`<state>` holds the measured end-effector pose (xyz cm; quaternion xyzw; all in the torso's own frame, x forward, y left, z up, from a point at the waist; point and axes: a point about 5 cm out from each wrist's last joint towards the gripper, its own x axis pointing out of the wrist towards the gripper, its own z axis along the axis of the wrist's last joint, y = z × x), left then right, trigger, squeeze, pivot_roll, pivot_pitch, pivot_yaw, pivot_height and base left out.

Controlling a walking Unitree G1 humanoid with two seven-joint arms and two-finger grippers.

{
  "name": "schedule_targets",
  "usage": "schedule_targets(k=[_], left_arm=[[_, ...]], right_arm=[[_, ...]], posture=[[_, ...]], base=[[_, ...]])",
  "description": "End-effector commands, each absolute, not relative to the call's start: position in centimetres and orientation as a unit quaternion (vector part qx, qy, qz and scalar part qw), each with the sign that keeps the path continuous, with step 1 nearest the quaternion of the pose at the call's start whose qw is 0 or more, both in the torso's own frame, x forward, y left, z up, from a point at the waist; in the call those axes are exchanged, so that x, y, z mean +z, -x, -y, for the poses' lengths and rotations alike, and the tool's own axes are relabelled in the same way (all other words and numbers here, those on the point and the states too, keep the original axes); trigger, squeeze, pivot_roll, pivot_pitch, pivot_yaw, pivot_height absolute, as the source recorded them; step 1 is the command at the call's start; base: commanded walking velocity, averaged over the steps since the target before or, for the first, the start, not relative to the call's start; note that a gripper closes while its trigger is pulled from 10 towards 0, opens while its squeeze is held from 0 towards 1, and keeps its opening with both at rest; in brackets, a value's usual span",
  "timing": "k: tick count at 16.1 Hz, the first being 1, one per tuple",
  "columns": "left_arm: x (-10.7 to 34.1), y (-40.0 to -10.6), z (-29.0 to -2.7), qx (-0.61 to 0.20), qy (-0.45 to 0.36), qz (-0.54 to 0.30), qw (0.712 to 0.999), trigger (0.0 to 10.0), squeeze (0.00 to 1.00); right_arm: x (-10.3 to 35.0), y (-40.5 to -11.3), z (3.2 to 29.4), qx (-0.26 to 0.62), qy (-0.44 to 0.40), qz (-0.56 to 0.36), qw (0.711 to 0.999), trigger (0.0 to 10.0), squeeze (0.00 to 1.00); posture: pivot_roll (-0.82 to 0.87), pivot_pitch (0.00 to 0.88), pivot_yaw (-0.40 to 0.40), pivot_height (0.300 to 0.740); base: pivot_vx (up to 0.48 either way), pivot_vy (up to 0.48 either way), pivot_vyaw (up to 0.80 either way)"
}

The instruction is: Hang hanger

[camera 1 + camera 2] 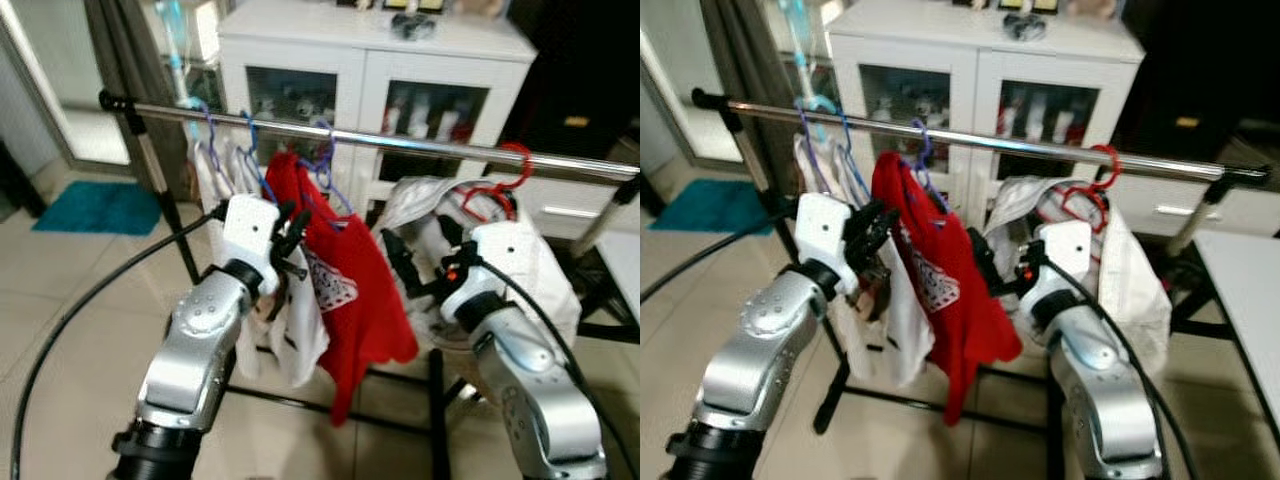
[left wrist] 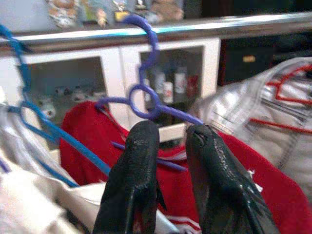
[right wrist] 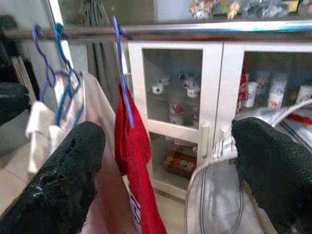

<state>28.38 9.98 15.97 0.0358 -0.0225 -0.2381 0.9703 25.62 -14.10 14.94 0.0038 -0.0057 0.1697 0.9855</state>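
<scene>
The purple hanger (image 2: 146, 92) with the red shirt (image 1: 350, 280) already hooks over the silver rail (image 1: 420, 143), just above the left gripper (image 2: 170, 134). Its two black fingers sit close together with only a thin gap, and they seem to hold nothing. The right gripper (image 1: 415, 262) waits wide open beside the white clothes (image 1: 540, 260). The hanging looks nearly done. Next, the left gripper should pull back gently so the shirt stays put.

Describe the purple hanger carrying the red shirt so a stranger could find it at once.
Start at the metal rail running across in front of the white cabinet. Near its middle hangs a red shirt, just beyond the left hand. Its hanger is purple with a round loop below the hook; the neighbours are blue and red.
</scene>
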Motion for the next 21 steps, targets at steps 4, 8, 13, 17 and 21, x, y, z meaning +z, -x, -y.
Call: schedule_targets(k=[4,8,13,17,21], left_arm=[[16.2,-28.3,-9.8,-0.235,-0.044,0.029,0.971,10.0,0.00],[16.2,-28.3,-9.9,-0.233,-0.047,0.028,0.971,10.0,0.00],[16.0,-28.2,-9.7,-0.249,-0.028,0.021,0.968,10.0,0.00],[15.6,-27.2,-9.7,-0.314,-0.045,0.016,0.948,10.0,0.00],[15.2,-27.0,-10.6,-0.333,-0.076,0.003,0.940,10.0,0.00]], right_arm=[[14.9,-25.7,13.5,0.178,0.004,0.011,0.984,10.0,1.00],[14.7,-25.9,14.0,0.150,0.003,0.009,0.989,10.0,1.00],[15.2,-26.0,14.6,0.120,0.047,0.012,0.992,10.0,1.00],[15.4,-26.1,14.3,0.110,0.062,-0.014,0.992,10.0,0.66],[16.0,-26.7,14.9,0.074,0.075,-0.020,0.994,10.0,0.00]], posture=[[0.05,0.000,0.001,0.740],[0.05,0.000,0.005,0.740],[0.05,0.002,0.011,0.740],[0.05,0.008,0.010,0.740],[0.05,0.008,0.008,0.740]], base=[[0.000,-0.328,0.60],[0.000,-0.480,0.60],[0.000,-0.288,0.00],[0.000,0.000,0.00],[0.000,0.000,0.00]])
